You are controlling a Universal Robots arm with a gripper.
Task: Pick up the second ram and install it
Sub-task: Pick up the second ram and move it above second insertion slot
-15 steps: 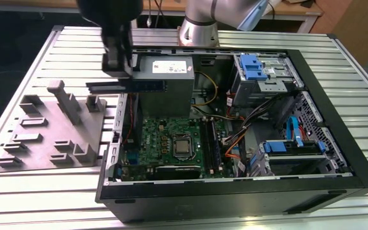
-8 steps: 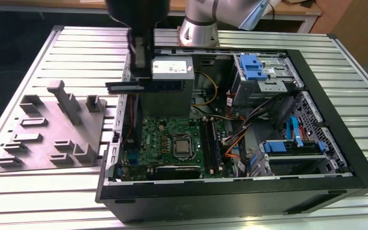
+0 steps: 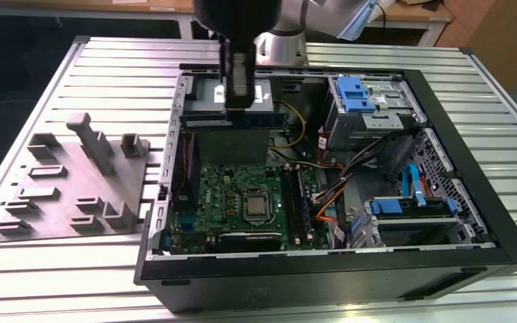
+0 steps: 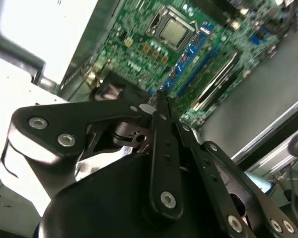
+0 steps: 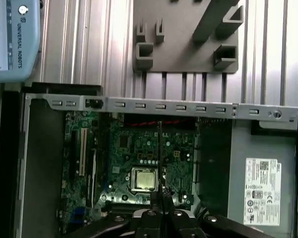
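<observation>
My gripper [image 3: 240,108] hangs over the open computer case [image 3: 474,182], above its rear end near the grey power-supply box [image 3: 207,93]. It is shut on the second ram [image 3: 263,121], a long dark stick held level and well above the board. In the first wrist view the ram [image 5: 160,148] shows edge-on as a thin dark line running out from my closed fingertips [image 5: 160,196] over the green motherboard [image 5: 139,148]. In the second wrist view the gripper [image 4: 157,101] is pinched together over the board, with the ram's blue side showing at the fingertips. One dark stick [image 3: 293,202] sits in the slots beside the processor [image 3: 256,206].
A grey fixture block [image 3: 75,182] with upright posts stands on the ribbed metal table [image 3: 115,74] at the exterior view's left of the case. Drive cages with blue handles [image 3: 353,94] and bundled cables [image 3: 330,195] fill the case's right half. The case rim [image 5: 159,105] borders the board.
</observation>
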